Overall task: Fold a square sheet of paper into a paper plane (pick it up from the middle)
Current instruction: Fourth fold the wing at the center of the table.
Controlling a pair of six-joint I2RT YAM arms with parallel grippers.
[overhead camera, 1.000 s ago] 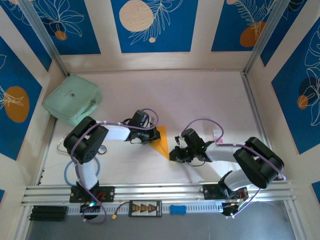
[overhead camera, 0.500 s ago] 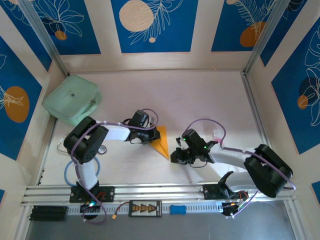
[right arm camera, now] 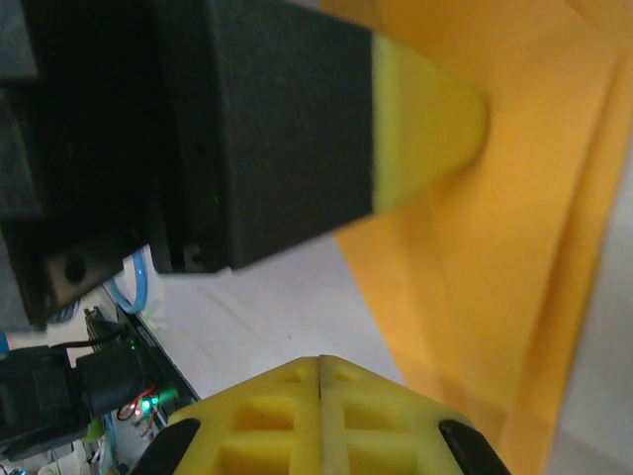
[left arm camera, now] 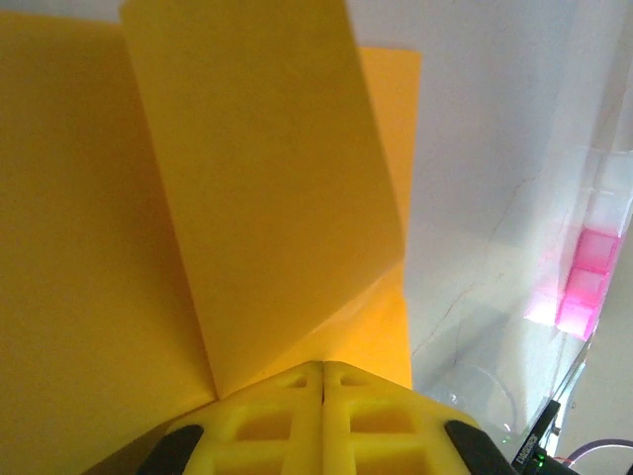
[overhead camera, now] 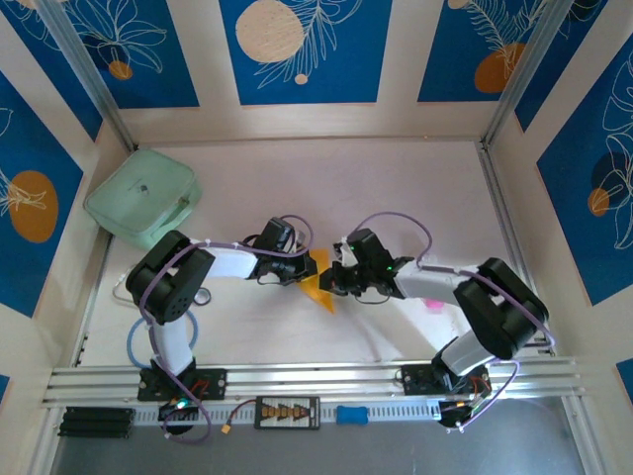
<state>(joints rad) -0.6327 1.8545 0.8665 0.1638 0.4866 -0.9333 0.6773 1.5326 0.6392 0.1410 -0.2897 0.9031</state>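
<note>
On the worktop point(overhead camera: 396, 198), the left fingers point(left arm camera: 267, 421), pressed together, point their tips onto the folded orange paper point(overhead camera: 318, 294), with the right fingers point(right arm camera: 262, 411), also together, just beside them.

The square sheet of paper point(left arm camera: 148, 247) is matt, smooth paper, sharply creased. The left gripper point(left arm camera: 322, 368) shows matt yellow moulded plastic, latticed. The table point(overhead camera: 396, 198) looks smooth white, faintly glossy; the front rail point(overhead camera: 316, 381) gleams as bare metal.
</note>
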